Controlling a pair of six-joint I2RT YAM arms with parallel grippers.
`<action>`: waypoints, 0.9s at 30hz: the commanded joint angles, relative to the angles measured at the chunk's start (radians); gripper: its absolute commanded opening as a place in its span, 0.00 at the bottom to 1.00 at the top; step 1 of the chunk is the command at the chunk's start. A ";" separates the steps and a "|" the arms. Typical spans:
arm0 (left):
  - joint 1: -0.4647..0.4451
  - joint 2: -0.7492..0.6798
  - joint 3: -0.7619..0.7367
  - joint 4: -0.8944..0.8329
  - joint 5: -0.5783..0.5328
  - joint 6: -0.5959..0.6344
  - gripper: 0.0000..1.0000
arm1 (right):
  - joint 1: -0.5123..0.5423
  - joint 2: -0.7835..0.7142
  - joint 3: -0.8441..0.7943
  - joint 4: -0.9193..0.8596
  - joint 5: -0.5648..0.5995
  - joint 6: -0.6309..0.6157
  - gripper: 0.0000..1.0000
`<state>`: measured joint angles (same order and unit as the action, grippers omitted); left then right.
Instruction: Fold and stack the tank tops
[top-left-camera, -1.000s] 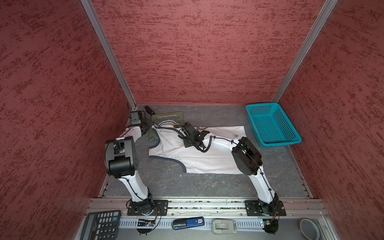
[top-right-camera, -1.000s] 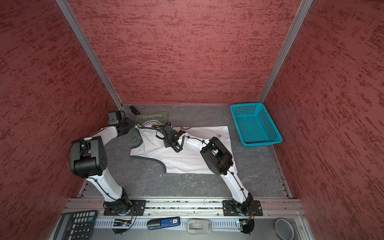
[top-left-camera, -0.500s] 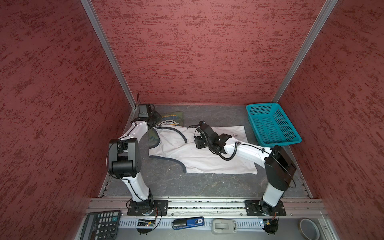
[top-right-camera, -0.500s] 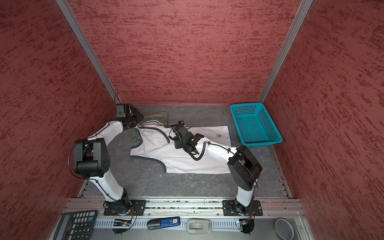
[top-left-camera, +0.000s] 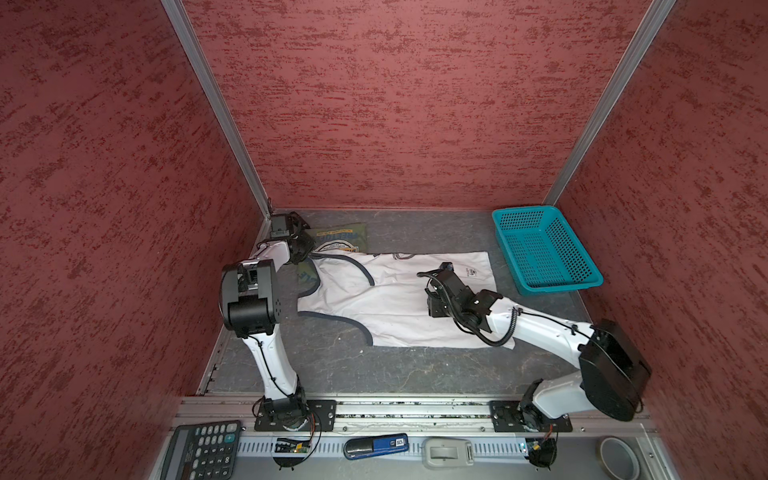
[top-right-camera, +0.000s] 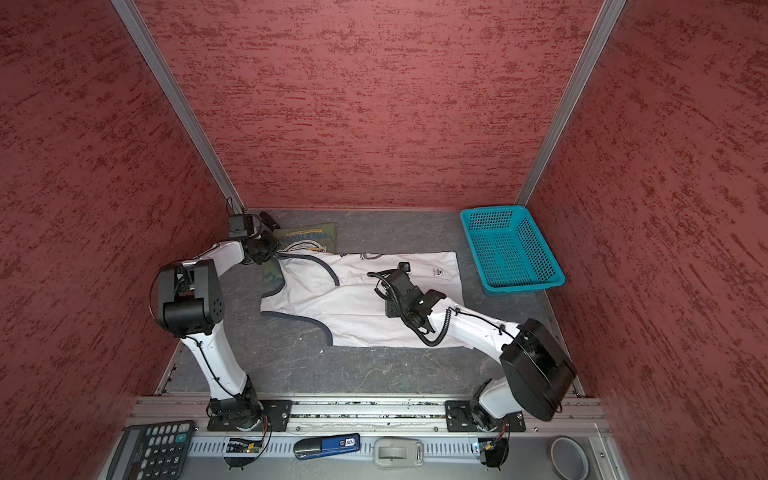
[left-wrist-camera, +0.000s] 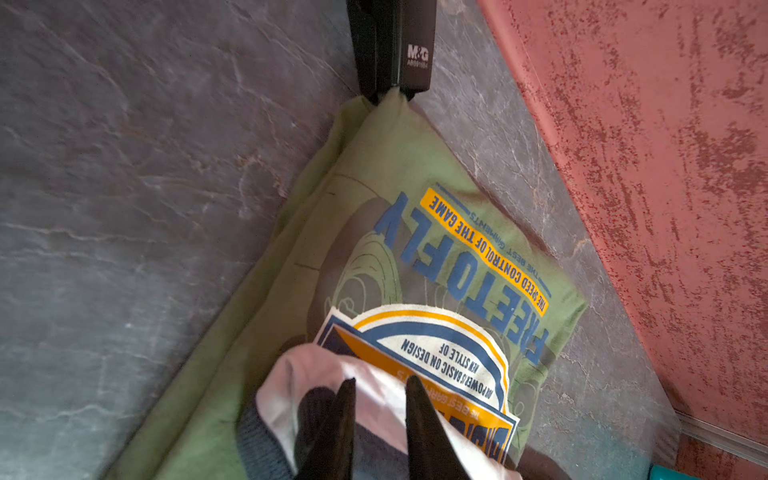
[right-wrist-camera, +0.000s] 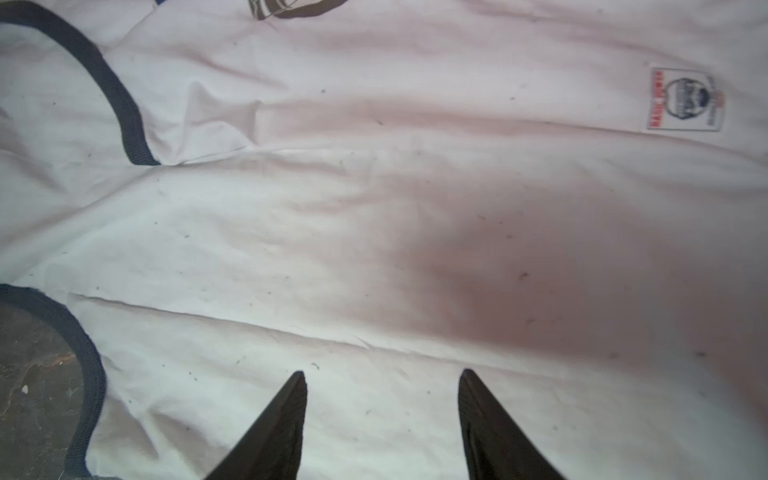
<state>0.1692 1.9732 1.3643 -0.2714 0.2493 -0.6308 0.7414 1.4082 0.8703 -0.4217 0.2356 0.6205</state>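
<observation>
A white tank top (top-left-camera: 386, 299) (top-right-camera: 353, 303) with grey trim lies spread flat on the grey table. An olive green tank top (top-left-camera: 340, 239) (top-right-camera: 309, 237), folded with its badge print up, sits at the back left, partly under the white one's shoulder. My left gripper (top-left-camera: 305, 253) (left-wrist-camera: 380, 380) is at that shoulder. Its jaws stand narrow, with the white strap (left-wrist-camera: 291, 374) and its grey trim between them. My right gripper (top-left-camera: 432, 297) (right-wrist-camera: 382, 372) hangs open just over the white cloth (right-wrist-camera: 374, 208) near the middle, holding nothing.
A turquoise mesh basket (top-left-camera: 561, 286) stands at the back right. A black M&G object (left-wrist-camera: 395, 45) touches the green top's far corner by the red wall. A calculator (top-left-camera: 203, 449), a blue stapler (top-left-camera: 376, 444) and a tape roll (top-left-camera: 619, 457) lie beyond the front rail.
My left gripper moved slightly right onto the white strap and narrowed its jaws. My right arm drew back rightward from the neckline to the shirt's middle and opened slightly.
</observation>
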 joint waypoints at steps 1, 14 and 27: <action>0.000 -0.074 0.008 -0.025 -0.013 0.026 0.25 | -0.039 -0.091 -0.036 -0.080 0.059 0.076 0.60; -0.246 -0.760 -0.499 -0.222 -0.113 0.017 0.60 | -0.190 -0.453 -0.229 -0.422 -0.006 0.339 0.61; -0.863 -0.800 -0.646 -0.371 -0.156 -0.195 0.59 | -0.445 -0.709 -0.465 -0.376 -0.158 0.437 0.52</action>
<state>-0.6277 1.1511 0.7456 -0.6476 0.1207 -0.7246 0.3225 0.7151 0.4305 -0.8135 0.1089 1.0004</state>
